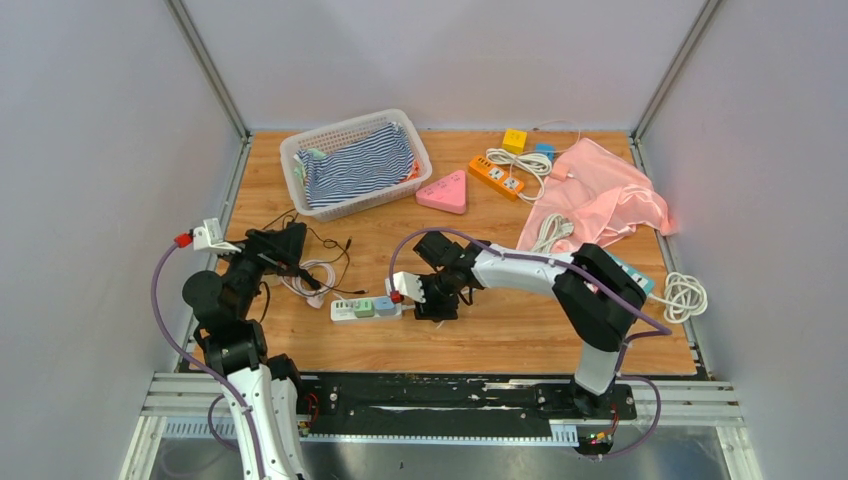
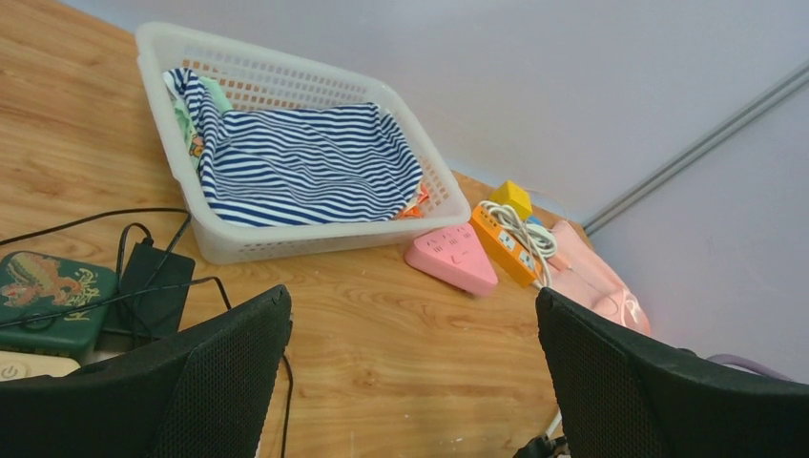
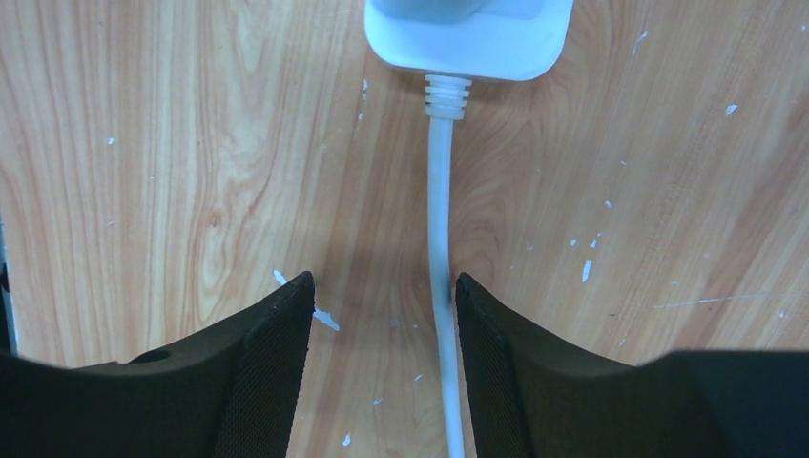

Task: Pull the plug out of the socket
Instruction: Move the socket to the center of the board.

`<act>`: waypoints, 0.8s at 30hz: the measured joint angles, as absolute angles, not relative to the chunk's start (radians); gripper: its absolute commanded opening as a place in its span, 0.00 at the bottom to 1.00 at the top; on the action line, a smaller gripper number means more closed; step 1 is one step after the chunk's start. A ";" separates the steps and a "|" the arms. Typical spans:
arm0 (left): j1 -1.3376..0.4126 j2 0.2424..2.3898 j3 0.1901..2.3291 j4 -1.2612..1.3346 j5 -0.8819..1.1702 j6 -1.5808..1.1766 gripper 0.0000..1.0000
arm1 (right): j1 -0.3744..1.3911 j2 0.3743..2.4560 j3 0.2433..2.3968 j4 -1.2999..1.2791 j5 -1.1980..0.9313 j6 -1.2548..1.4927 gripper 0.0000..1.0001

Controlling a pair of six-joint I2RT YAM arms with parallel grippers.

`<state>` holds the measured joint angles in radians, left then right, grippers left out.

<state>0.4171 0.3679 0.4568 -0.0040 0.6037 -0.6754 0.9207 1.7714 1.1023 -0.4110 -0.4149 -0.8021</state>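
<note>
Plug (image 1: 384,305), a small bluish block, sits in the white plastic socket strip (image 1: 350,313) on the grained wooden worktop (image 1: 500,330), just beside the right tool (image 3: 382,291). That tool stands half-open, its black mesh-textured fingers (image 3: 272,363) straddling the strip's smooth round cord (image 3: 439,219) without clamping it. The left tool (image 2: 412,303) gapes wide and empty.

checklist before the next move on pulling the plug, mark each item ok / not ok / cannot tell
1. White cord lies between the fingers of the right gripper: ok.
2. Jaws shut on the cord: not ok, there is a gap on one side.
3. Left gripper open: ok.
4. Left gripper at the power strip: not ok, it is off to the side.
5. Green plug out of the strip: not ok, it is seated.
</note>
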 measured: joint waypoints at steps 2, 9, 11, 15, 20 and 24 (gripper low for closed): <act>0.417 0.365 0.453 -0.004 0.606 -0.676 1.00 | 0.921 1.785 1.110 -0.410 -0.408 -0.799 0.57; 0.417 0.360 0.446 -0.004 0.610 -0.675 1.00 | 0.921 1.800 1.130 -0.409 -0.388 -0.779 0.41; 0.417 0.360 0.445 -0.004 0.610 -0.676 1.00 | 0.921 1.801 1.131 -0.410 -0.387 -0.778 0.28; 0.417 0.356 0.443 -0.004 0.610 -0.675 1.00 | 0.921 1.806 1.135 -0.409 -0.374 -0.778 0.15; 0.417 0.353 0.443 -0.004 0.610 -0.675 1.00 | 0.921 1.798 1.124 -0.398 -0.342 -0.805 0.06; 0.417 0.348 0.443 -0.004 0.611 -0.675 1.00 | 0.921 1.750 1.066 -0.381 -0.316 -0.854 0.01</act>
